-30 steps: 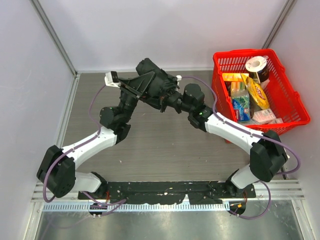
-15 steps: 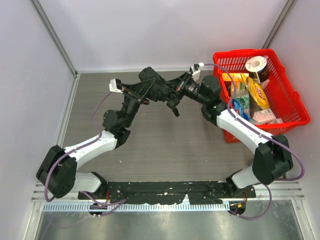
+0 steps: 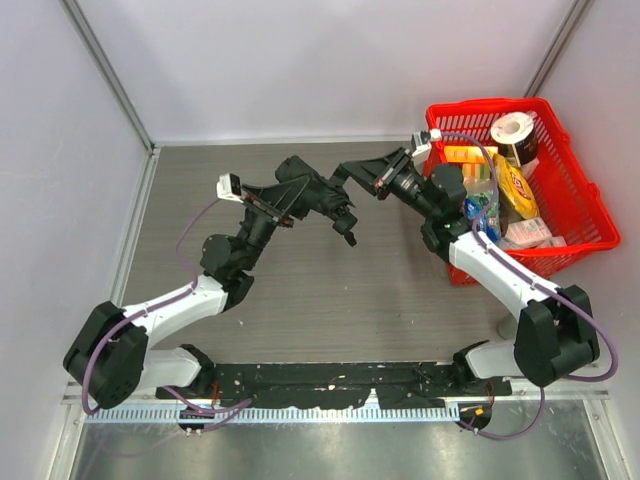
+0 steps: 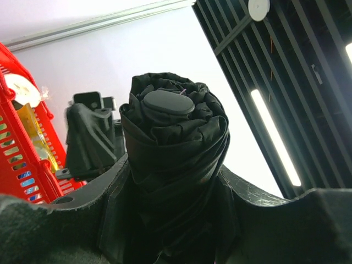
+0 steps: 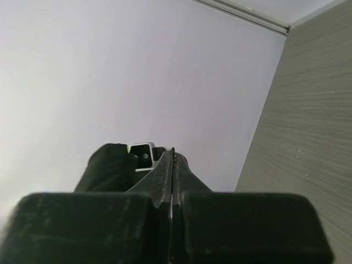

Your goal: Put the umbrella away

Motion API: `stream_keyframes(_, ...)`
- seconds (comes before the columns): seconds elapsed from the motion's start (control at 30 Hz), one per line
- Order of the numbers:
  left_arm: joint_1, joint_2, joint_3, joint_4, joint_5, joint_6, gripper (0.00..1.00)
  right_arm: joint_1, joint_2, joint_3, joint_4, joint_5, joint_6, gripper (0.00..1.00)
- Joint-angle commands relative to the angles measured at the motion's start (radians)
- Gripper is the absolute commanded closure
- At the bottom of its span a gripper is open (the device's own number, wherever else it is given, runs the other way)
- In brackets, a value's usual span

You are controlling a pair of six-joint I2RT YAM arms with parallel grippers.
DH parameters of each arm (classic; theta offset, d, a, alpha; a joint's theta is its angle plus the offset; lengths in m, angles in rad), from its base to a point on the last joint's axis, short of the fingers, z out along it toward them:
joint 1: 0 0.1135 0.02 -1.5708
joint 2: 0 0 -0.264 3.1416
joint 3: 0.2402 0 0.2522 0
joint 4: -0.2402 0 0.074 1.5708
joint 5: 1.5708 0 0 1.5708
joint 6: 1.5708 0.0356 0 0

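Top external view: the left tool is clamped around the black folded umbrella, holding it up over the back middle of the grey worktop. A small dark part of the umbrella hangs down at its right end. The right tool reaches in from the right with its tip just beside the umbrella's upper edge; whether the two touch cannot be told. The red basket stands at the far right of the worktop, well apart from the umbrella. It holds a paper roll, a bottle and assorted packets.

In the left wrist view the rolled canopy fills the gap between the two black fingers. It is wrapped in tight matte folds, and its round end cap points up toward the ceiling lights. Part of the basket shows at the left edge, with a black part of the other arm beside it.

In the right wrist view the right tool's fingers are pressed flat together, with only a thin seam between them and nothing visible in it. Beyond them lie the pale wall and a strip of worktop.
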Motion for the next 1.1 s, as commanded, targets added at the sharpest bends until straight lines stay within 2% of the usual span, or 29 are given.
stream_keyframes(0.0,-0.006,-0.033,0.055,0.232,0.066,0.018,1.00,-0.017,-0.049,-0.061,0.065,0.104,-0.002,0.99)
stream_keyframes(0.13,-0.006,-0.049,0.032,0.158,0.072,0.024,1.00,-0.022,0.001,0.008,0.088,0.061,-0.016,0.99)
stream_keyframes(0.23,-0.006,-0.066,0.017,0.086,0.097,0.033,1.00,-0.031,0.066,0.052,0.190,0.028,-0.002,0.99)
stream_keyframes(0.37,-0.008,-0.182,-0.020,-0.220,0.120,0.136,1.00,-0.033,0.051,0.152,0.138,0.009,-0.104,0.99)
stream_keyframes(0.47,-0.008,-0.276,-0.022,-0.508,0.098,0.289,1.00,-0.034,0.014,0.180,0.122,0.001,-0.154,1.00)
stream_keyframes(0.67,-0.006,-0.345,-0.040,-0.825,0.025,0.415,1.00,-0.020,-0.005,0.099,0.373,-0.017,-0.105,0.99)
stream_keyframes(0.73,-0.006,-0.351,-0.061,-0.821,-0.026,0.395,1.00,0.001,-0.003,0.088,0.406,-0.032,-0.118,1.00)
stream_keyframes(0.77,-0.006,-0.354,-0.048,-0.868,-0.034,0.400,1.00,0.012,0.000,0.085,0.420,-0.052,-0.126,1.00)
stream_keyframes(0.87,-0.003,-0.359,-0.019,-0.902,-0.057,0.403,1.00,0.052,-0.004,0.068,0.372,-0.077,-0.198,0.99)
stream_keyframes(1.07,0.029,-0.323,0.032,-0.896,-0.032,0.360,1.00,0.118,-0.027,-0.081,0.309,-0.005,-0.256,1.00)
